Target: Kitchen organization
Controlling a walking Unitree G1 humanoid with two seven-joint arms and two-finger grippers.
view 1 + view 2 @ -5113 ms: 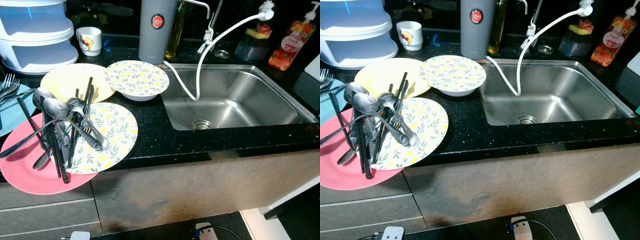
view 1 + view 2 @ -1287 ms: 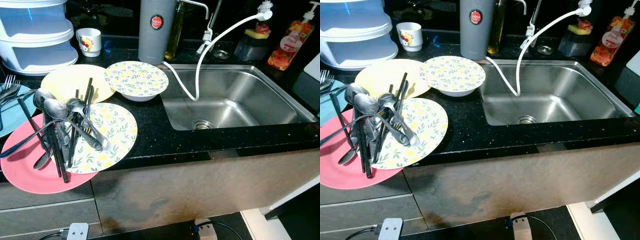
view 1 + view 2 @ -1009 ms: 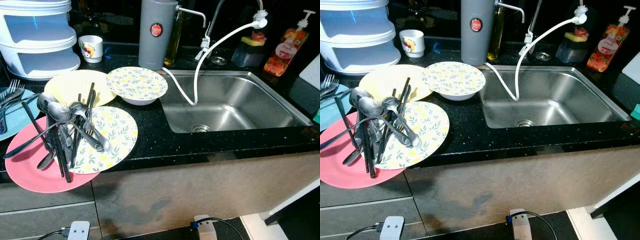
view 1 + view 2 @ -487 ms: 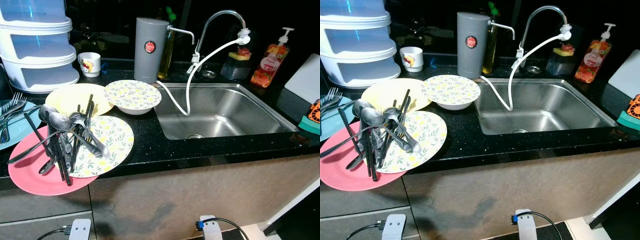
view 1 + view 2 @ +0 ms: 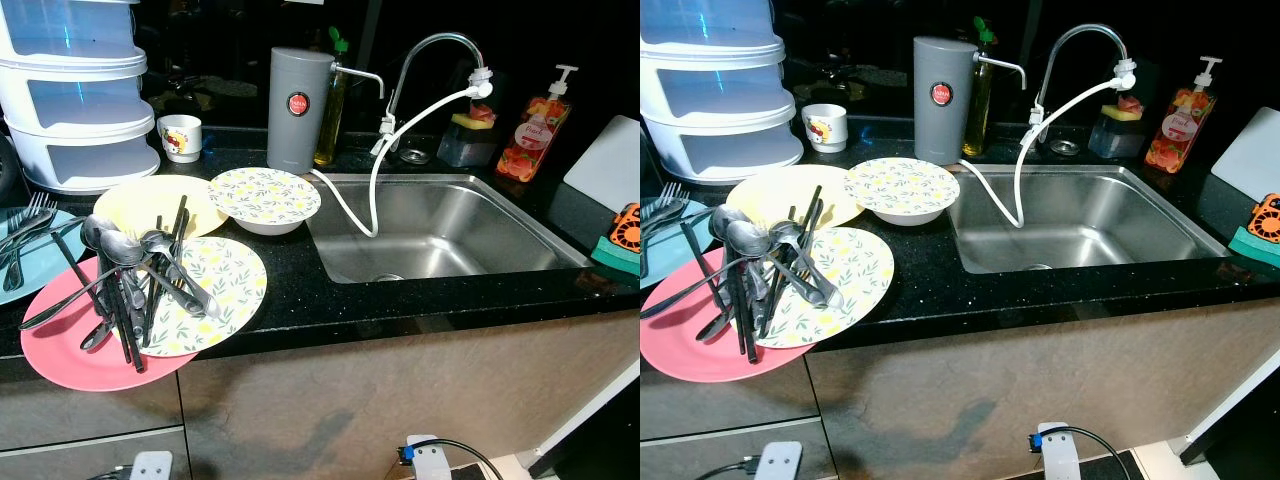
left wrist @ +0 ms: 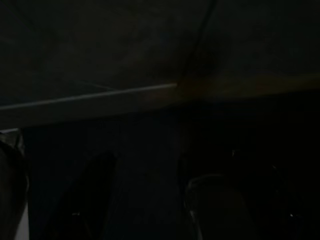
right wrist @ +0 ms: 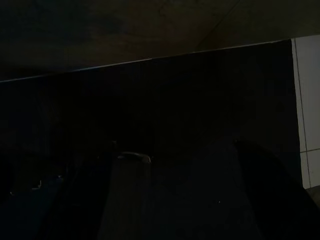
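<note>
Several spoons and chopsticks (image 5: 130, 290) are piled across a pink plate (image 5: 70, 345) and a patterned plate (image 5: 225, 290) on the black counter (image 5: 300, 300), beside the sink (image 5: 450, 230). Finger state cannot be told; both wrist views are dark.

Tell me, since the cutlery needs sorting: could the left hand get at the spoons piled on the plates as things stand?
Probably yes. The spoons lie uncovered on the pink plate near the counter's front edge, nothing above them.
</note>
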